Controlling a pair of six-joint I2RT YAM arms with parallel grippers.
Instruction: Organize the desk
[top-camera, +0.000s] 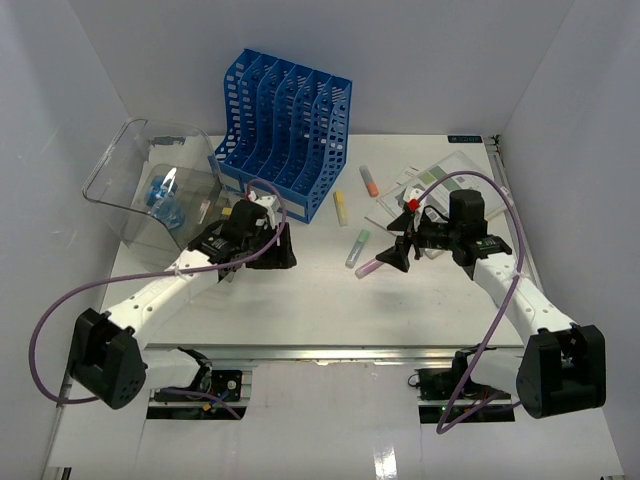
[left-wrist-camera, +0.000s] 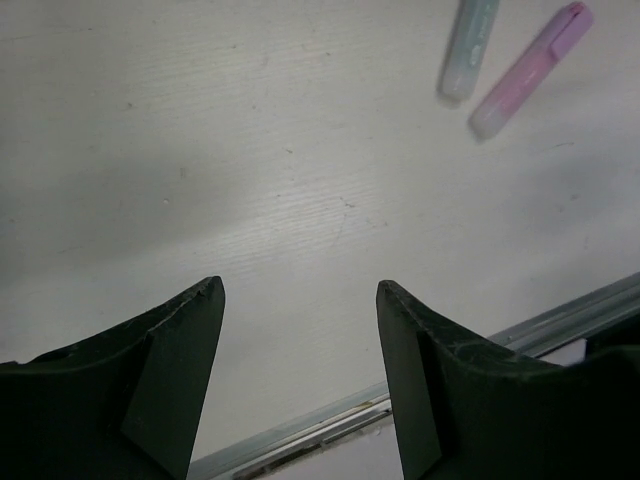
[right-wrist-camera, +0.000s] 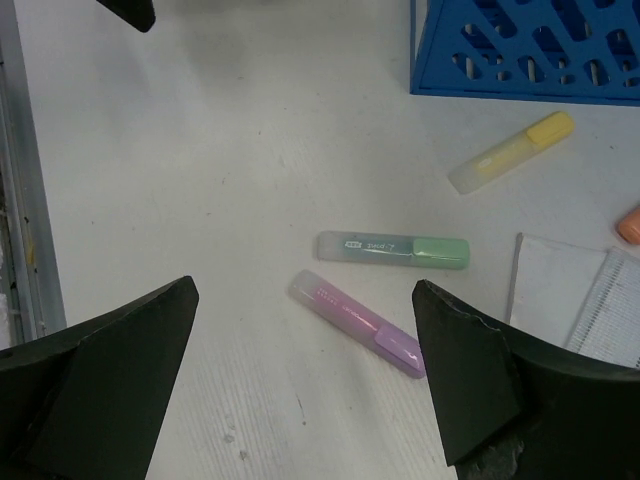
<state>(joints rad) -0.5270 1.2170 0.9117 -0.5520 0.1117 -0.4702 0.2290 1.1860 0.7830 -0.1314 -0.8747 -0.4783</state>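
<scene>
Top external view looks barely started to me: yellow highlighter, orange highlighter, green highlighter, pink highlighter and papers lie loose on the desk stretching ahead of both arms, near the blue file rack, with left hand and right hand both spread apart, empty.

On your desk, the file rack stands at the rear, the bin just left of it; 4 highlighters lie before its right end, papers to their right.

Left tool and right tool gape, empty.
</scene>
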